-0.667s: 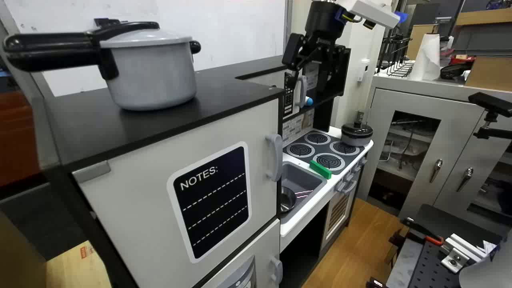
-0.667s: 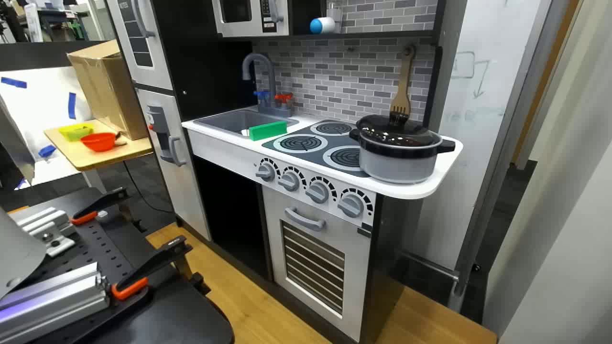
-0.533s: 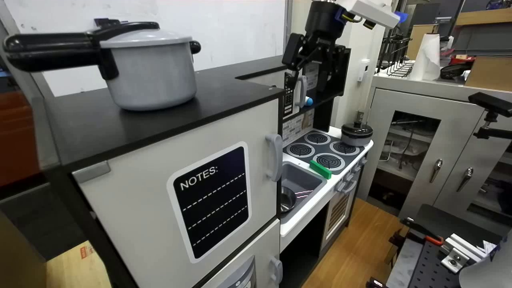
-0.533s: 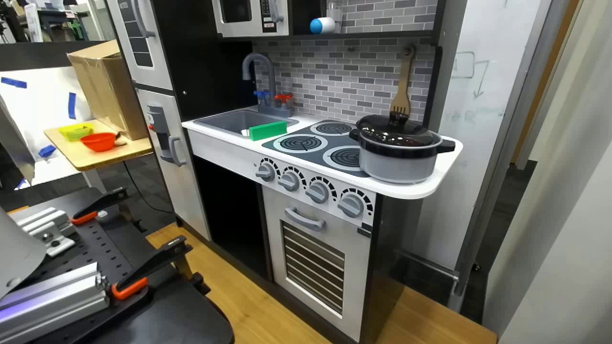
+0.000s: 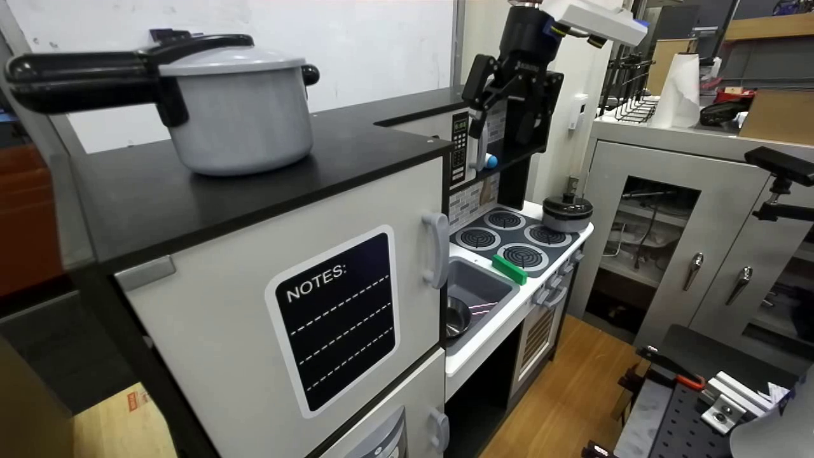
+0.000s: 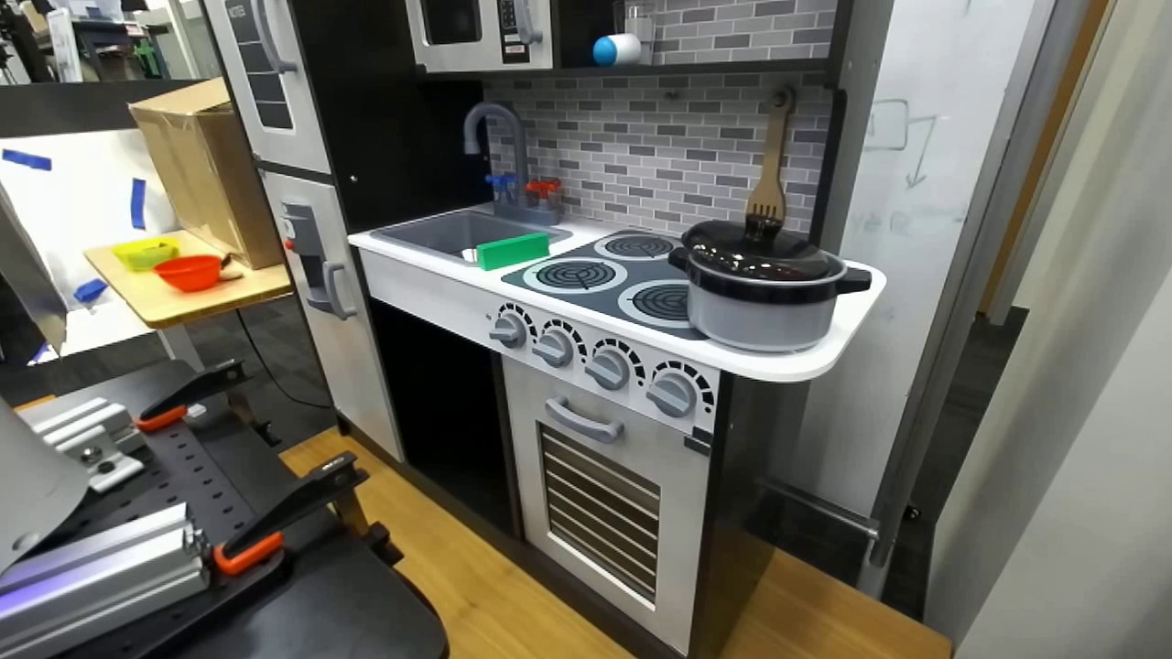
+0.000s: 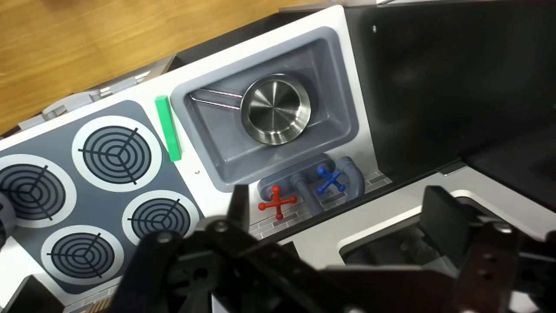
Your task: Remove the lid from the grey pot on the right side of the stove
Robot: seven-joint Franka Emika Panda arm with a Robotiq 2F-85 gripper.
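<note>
Lid (image 6: 758, 254) on grey pot (image 6: 762, 316), right side of stove (image 6: 687, 485) — lower than jaws, well apart — jaws spread wide.

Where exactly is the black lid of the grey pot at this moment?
In an exterior view, the black lid sits on top of the grey pot, at the right end of the stove, in front of the hanging wooden utensil.

Bright light, glints on black lid (image 6: 753, 257), soft-focus end effector (image 7: 339, 206) in wrist view
</note>
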